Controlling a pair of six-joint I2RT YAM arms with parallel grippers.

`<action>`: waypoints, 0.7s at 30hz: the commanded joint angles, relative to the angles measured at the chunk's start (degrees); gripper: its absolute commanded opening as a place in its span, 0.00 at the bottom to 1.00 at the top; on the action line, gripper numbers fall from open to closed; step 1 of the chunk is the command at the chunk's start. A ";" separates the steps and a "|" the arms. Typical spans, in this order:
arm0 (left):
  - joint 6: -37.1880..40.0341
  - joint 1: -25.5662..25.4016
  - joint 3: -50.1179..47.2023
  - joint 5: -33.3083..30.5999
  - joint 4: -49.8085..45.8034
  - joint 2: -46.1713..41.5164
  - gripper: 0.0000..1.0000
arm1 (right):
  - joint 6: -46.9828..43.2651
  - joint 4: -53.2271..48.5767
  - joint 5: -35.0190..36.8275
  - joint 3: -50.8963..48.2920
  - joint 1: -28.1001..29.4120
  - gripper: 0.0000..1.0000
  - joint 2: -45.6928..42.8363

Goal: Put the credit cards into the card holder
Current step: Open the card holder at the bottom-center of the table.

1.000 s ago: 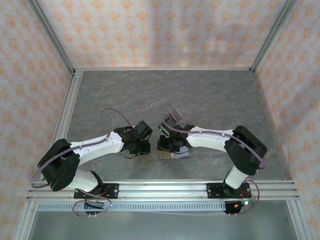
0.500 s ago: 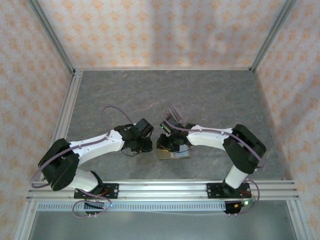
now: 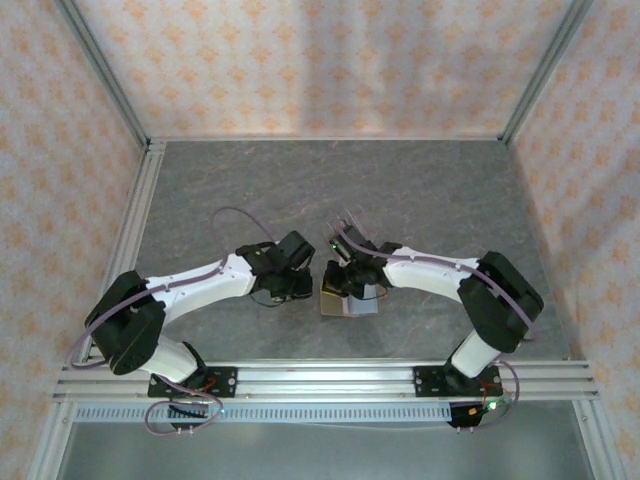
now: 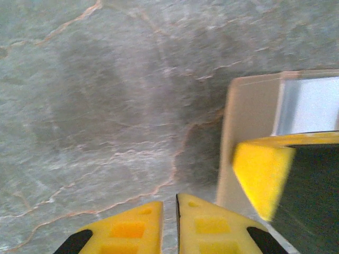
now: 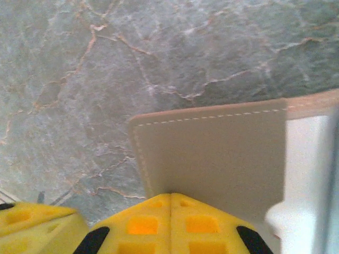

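The card holder (image 3: pixel 349 304) is a flat tan pouch lying on the grey table, between the two arms. My right gripper (image 3: pixel 345 285) is over its far edge. In the right wrist view the right gripper (image 5: pixel 170 196) is shut, its tips resting on the stitched tan face of the card holder (image 5: pixel 212 151), with nothing visible between the fingers. My left gripper (image 3: pixel 296 280) hangs just left of the holder. The left gripper (image 4: pixel 169 203) is closed to a thin slit above bare table, beside the card holder (image 4: pixel 249 132). The credit cards are hidden.
A clear slotted stand (image 3: pixel 350 224) sits just behind the right wrist. A pale flap or part (image 5: pixel 304 174) lies at the holder's right side. The right gripper's yellow finger (image 4: pixel 262 169) is close to my left gripper. Metal rails (image 3: pixel 320 380) run along the near edge, with patterned walls around.
The right gripper's jaws have closed over the card holder. The left gripper has shifted right, closer to the holder, and the right arm's elbow has swung slightly right.
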 commanded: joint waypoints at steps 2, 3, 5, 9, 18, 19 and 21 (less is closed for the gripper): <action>0.11 -1.42 2.63 -0.13 -1.45 1.39 0.15 | -1.03 -5.36 3.02 -0.19 -0.65 0.00 -1.44; 0.00 -1.63 2.90 -0.27 -1.46 1.67 0.15 | -1.21 -6.20 3.58 -0.09 -0.69 0.00 -1.78; 0.00 -2.14 3.65 -0.51 -1.49 2.19 0.15 | -1.71 -9.39 5.42 0.90 -0.73 0.00 -2.13; -0.09 -3.19 5.12 -0.66 -1.28 3.66 0.15 | -3.63 -16.22 9.35 3.62 -0.73 0.00 -3.21; 0.06 -4.69 9.98 -0.74 -1.36 7.76 0.14 | -6.45 -22.64 12.80 5.30 -0.75 0.02 -4.55; 0.19 -4.74 10.45 -0.74 -1.46 8.24 0.14 | -6.56 -22.89 12.92 5.34 -0.73 0.02 -4.42; 0.33 -4.75 11.32 -0.63 -1.53 9.40 0.14 | -6.45 -23.91 13.95 5.30 -0.87 0.02 -4.65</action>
